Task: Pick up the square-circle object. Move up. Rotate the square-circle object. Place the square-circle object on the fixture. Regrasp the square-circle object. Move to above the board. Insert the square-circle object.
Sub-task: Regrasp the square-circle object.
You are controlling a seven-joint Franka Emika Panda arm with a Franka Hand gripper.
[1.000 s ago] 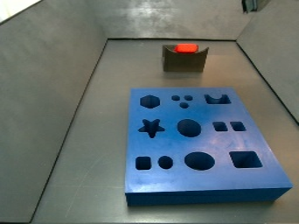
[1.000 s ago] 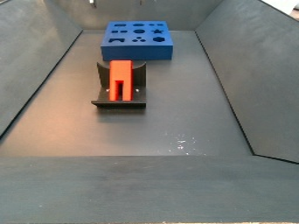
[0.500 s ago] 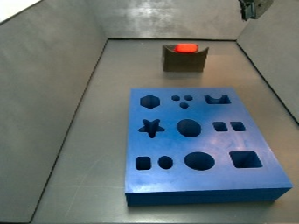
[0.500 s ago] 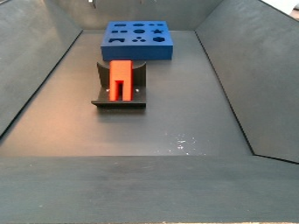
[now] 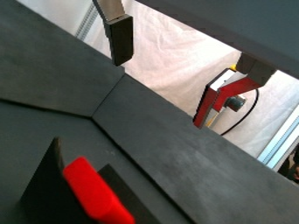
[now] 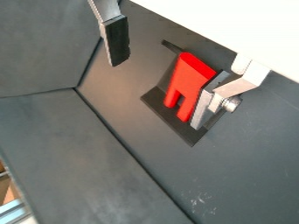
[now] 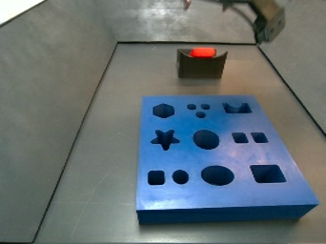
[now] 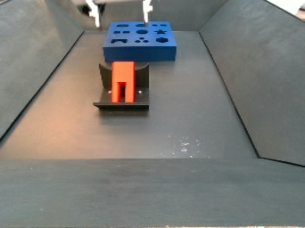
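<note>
the gripper hangs at the top of a side view, fingers apart and empty, above the square-circle object resting on the fixture mid-frame, so an off-centre descent could knock the piece askew before the regrasp.

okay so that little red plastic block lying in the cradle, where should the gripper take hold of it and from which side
Probably from above. The small bright red plastic block lies lengthwise in the dark grey notched fixture, its top face exposed and its pronged end pointing away from the large blue slab with cut-outs. Grip its two long sides near mid-length. The open, empty gripper hangs high, above the fixture.
</note>
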